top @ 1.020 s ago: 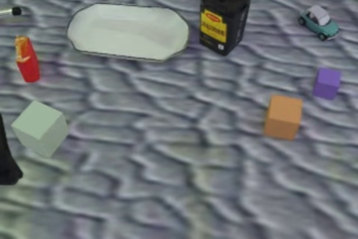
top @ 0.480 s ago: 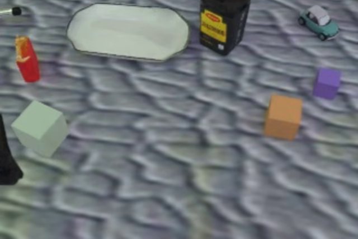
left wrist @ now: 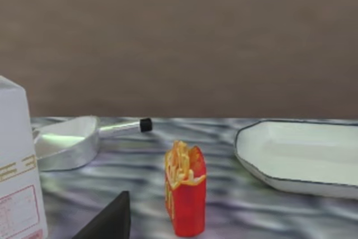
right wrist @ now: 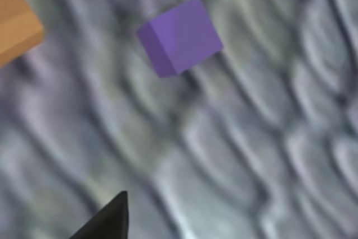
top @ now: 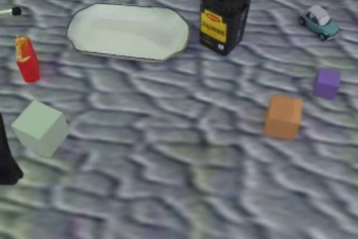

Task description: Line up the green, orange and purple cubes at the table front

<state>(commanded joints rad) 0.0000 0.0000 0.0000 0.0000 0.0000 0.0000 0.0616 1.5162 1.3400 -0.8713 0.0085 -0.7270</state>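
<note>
The left pincer point(top: 6, 163) shows only as a dark shape at the top view's left edge, just beside the green cube point(top: 40, 127); whether its fingers are apart or together cannot be told, and it touches nothing visible. The right pincer is outside the top view; its wrist view shows one dark fingertip point(right wrist: 106, 221) above bare table point(right wrist: 235, 155), apart from the purple cube point(right wrist: 180, 36).

The orange cube point(top: 283, 117) sits on the table's right side, the purple one near it, farther back. A white oval tray point(top: 84, 37), a dark sauce bottle point(top: 224, 18), a red fries carton point(top: 26, 59) and a small teal toy car point(top: 319, 22) stand along the back.
</note>
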